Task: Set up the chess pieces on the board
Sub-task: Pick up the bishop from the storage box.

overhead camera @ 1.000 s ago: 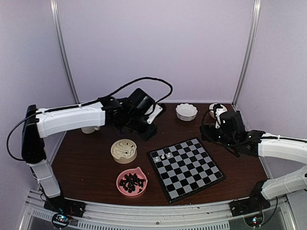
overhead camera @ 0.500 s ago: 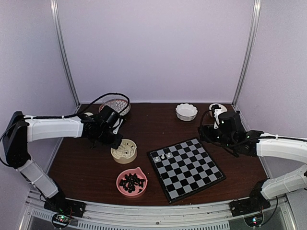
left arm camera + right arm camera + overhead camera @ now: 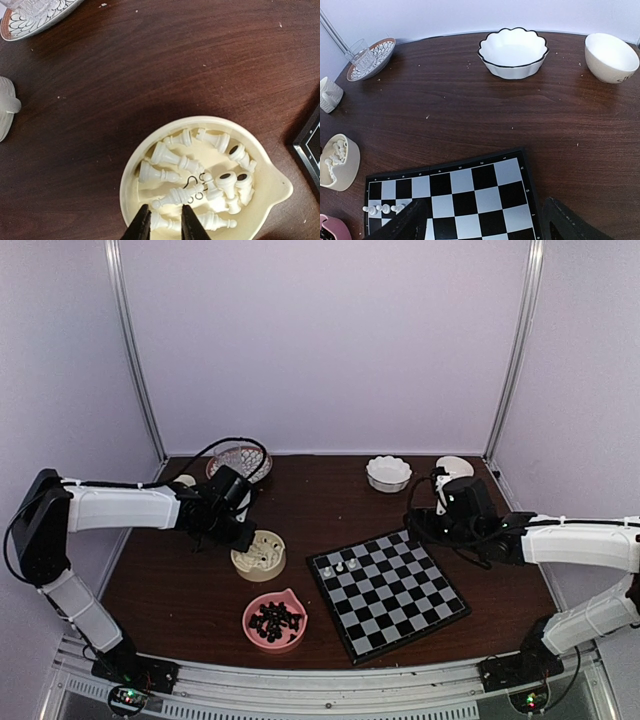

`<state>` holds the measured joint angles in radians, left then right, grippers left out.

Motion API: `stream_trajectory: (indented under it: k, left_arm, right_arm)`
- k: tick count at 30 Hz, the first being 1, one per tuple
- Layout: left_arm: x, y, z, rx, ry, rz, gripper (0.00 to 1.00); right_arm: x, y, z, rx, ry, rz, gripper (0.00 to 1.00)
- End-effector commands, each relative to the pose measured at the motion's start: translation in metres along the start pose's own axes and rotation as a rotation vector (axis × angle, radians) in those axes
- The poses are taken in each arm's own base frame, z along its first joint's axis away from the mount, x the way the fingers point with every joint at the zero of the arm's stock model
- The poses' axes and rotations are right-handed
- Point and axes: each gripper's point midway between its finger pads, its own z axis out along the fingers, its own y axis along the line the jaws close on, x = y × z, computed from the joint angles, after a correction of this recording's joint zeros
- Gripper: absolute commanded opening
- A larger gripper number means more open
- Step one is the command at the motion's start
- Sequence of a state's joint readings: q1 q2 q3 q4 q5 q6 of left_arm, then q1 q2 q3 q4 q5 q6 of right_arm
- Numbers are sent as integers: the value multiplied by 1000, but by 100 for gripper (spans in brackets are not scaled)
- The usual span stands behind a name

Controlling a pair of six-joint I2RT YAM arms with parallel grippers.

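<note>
The board (image 3: 390, 585) lies at the table's middle right, with three white chess pieces (image 3: 340, 565) standing near its far-left corner. More white chess pieces (image 3: 175, 160) lie in a heap in a cream bowl (image 3: 127, 175). My left gripper (image 3: 162, 225) hovers low over that bowl's near side. Its jaws stand narrowly apart over a lying piece and grip nothing. My right gripper (image 3: 485, 225) is wide open and empty above the board's (image 3: 470, 195) far right part. The three white pieces (image 3: 382, 208) show at the lower left of the right wrist view.
A pink bowl (image 3: 274, 620) of black pieces sits in front of the cream bowl (image 3: 259, 554). At the back stand a patterned plate holding a glass (image 3: 240, 460), a small white cup (image 3: 183, 482), a scalloped white bowl (image 3: 388, 472) and a plain white bowl (image 3: 455, 468).
My left arm has swung from high over the back middle of the table down to the cream bowl. The right arm has edged left toward the board.
</note>
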<state>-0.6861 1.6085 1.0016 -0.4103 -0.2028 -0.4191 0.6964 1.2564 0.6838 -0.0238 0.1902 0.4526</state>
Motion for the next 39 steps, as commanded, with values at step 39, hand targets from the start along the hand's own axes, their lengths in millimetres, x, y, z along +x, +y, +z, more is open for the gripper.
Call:
stream_trajectory:
  k: [39]
  left_arm:
    - [-7,16,47,-164,2,-198,30]
  right_arm:
    - [-6,-3,2,19,-69,-16,82]
